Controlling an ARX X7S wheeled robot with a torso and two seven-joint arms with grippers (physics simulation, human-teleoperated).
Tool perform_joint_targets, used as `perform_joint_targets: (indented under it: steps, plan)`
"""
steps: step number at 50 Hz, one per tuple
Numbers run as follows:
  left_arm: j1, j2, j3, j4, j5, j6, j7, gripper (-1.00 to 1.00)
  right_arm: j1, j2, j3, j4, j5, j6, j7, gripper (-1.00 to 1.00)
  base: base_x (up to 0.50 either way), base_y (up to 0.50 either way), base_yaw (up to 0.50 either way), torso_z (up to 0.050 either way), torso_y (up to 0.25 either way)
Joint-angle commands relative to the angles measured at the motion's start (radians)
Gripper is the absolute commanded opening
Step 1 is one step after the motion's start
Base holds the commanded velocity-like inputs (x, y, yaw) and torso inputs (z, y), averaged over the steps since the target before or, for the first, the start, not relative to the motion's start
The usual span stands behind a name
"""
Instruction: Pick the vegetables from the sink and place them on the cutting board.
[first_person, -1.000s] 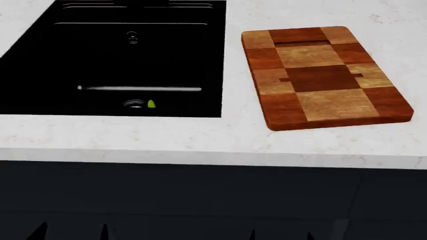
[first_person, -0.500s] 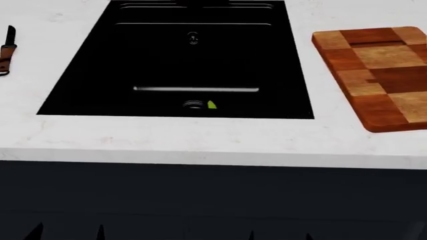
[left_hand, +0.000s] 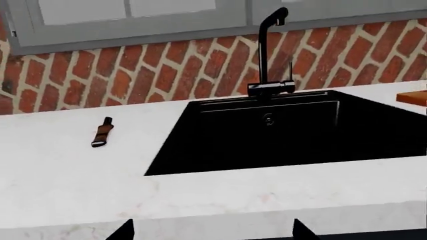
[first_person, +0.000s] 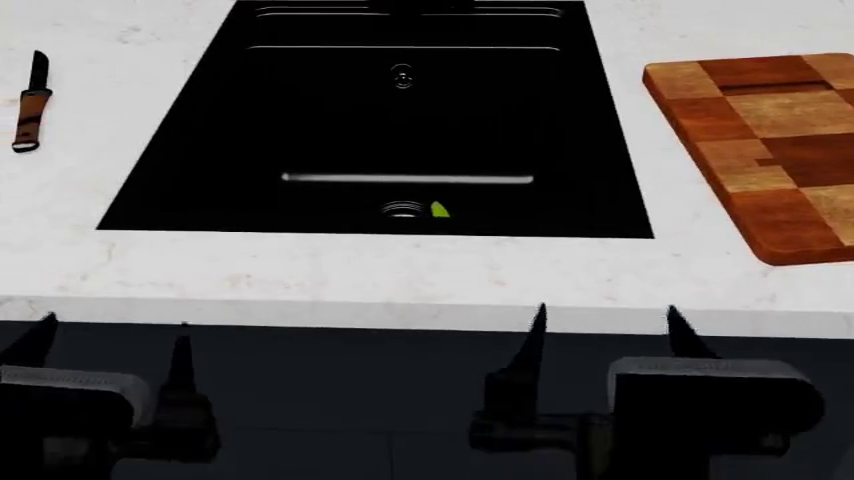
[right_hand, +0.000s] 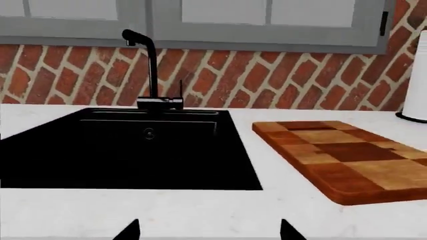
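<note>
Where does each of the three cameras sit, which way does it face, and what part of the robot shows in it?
Head view: high, looking down on the sink, cutting board and knife; left hand and right hand show below.
Left wrist view: low at counter edge, facing faucet and brick wall; only fingertips show.
Right wrist view: the same, facing sink and cutting board; fingertips show.
All share the sink.

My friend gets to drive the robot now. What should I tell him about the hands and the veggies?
Left end effector and right end effector: both open and empty, in front of the counter edge.
Sink: only a small yellow-green vegetable tip shows, beside the drain. No tomato is visible in any view.
Cutting board: bare where visible, to the sink's right.
Done: nothing moved yet. Left: pick both vegetables and place them on the board.
</note>
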Motion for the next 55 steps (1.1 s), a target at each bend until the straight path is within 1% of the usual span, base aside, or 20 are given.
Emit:
perform_joint_targets:
  steps: [1,2,4,9,13,14,17,18,23,24,25,27,34,38,39,41,44,48,53,55]
  plan:
    - [-0.322,-0.024,-0.045,0.15,-0.046,-0.394,0.009,1.0,0.467,0.079,-0.004,-0.196,0.07,0.545,0.027,1.0,0.0,0.0,0.0,0.0,0.0]
    - [-0.36,-0.028,-0.037,0.127,-0.039,-0.413,0.005,1.0,0.527,0.074,-0.011,-0.154,0.071,0.561,0.023,1.0,0.0,0.0,0.0,0.0,0.0]
    - [-0.416,-0.029,-0.041,0.095,-0.042,-0.448,0.005,1.0,0.585,0.082,-0.051,-0.084,0.054,0.555,0.022,1.0,0.0,0.0,0.0,0.0,0.0]
    - [-0.494,-0.038,-0.015,0.035,-0.024,-0.474,-0.004,1.0,0.699,0.088,-0.083,0.003,0.054,0.593,0.004,1.0,0.0,0.0,0.0,0.0,0.0]
    - [-0.572,-0.039,-0.006,-0.047,-0.014,-0.483,-0.01,1.0,0.757,0.09,-0.114,0.14,0.038,0.562,-0.009,1.0,0.0,0.0,0.0,0.0,0.0]
    - [-0.611,-0.032,-0.013,-0.125,-0.018,-0.474,-0.008,1.0,0.781,0.093,-0.133,0.187,0.031,0.56,-0.014,1.0,0.0,0.0,0.0,0.0,0.0]
    - [-0.66,-0.035,0.021,-0.241,0.005,-0.44,-0.013,1.0,0.832,0.098,-0.161,0.326,0.01,0.538,-0.02,1.0,0.0,0.0,0.0,0.0,0.0]
    - [-0.672,-0.033,0.025,-0.283,0.007,-0.426,-0.012,1.0,0.862,0.109,-0.203,0.398,-0.017,0.512,-0.023,1.0,0.0,0.0,0.0,0.0,0.0]
    - [-0.71,-0.034,0.038,-0.459,0.023,-0.348,-0.02,1.0,0.95,0.079,-0.235,0.698,-0.054,0.377,-0.022,1.0,0.0,0.0,0.0,0.0,0.0]
    - [-0.711,-0.034,0.032,-0.494,0.022,-0.328,-0.022,1.0,0.951,0.082,-0.276,0.74,-0.077,0.338,-0.029,1.0,0.0,0.0,0.0,0.0,0.0]
    - [-0.706,-0.039,0.041,-0.482,0.029,-0.33,-0.026,1.0,0.941,0.092,-0.308,0.733,-0.083,0.333,-0.05,1.0,0.33,0.0,0.0,0.0,0.0]
    - [-0.699,-0.045,0.035,-0.478,0.025,-0.325,-0.023,1.0,0.937,0.09,-0.273,0.744,-0.064,0.33,-0.048,1.0,0.5,0.0,0.0,0.0,0.0]
    - [-0.7,-0.045,0.04,-0.518,0.019,-0.312,-0.017,1.0,0.894,0.112,-0.28,0.704,-0.059,0.345,-0.056,1.0,0.5,0.0,0.0,0.0,0.0]
    - [-0.699,-0.052,0.057,-0.505,0.044,-0.293,-0.041,1.0,0.888,0.121,-0.292,0.678,-0.061,0.369,-0.059,1.0,0.5,0.0,0.0,0.0,0.0]
    - [-0.693,-0.042,0.032,-0.519,0.058,-0.255,-0.092,1.0,0.884,0.122,-0.29,0.668,-0.057,0.375,-0.06,1.0,0.5,0.0,0.0,0.0,0.0]
    - [-0.689,-0.045,0.032,-0.516,0.033,-0.272,-0.057,1.0,0.872,0.124,-0.295,0.653,-0.055,0.382,-0.065,1.0,0.5,0.0,0.0,0.0,0.0]
    - [-0.686,-0.051,0.047,-0.511,0.047,-0.272,-0.065,1.0,0.873,0.129,-0.291,0.642,-0.053,0.393,-0.063,1.0,0.5,0.0,0.0,0.0,0.0]
    - [-0.674,-0.068,0.039,-0.458,0.026,-0.33,-0.038,1.0,0.878,0.126,-0.303,0.64,-0.053,0.408,-0.066,1.0,0.5,0.0,0.0,0.0,0.0]
    - [-0.651,-0.069,0.044,-0.483,0.017,-0.304,-0.027,1.0,0.859,0.13,-0.329,0.652,-0.056,0.393,-0.079,1.0,0.5,0.0,0.0,0.0,0.003]
    - [-0.659,-0.068,0.032,-0.483,-0.003,-0.343,-0.012,1.0,0.854,0.132,-0.325,0.661,-0.049,0.396,-0.085,1.0,0.5,0.0,0.0,0.0,0.0]
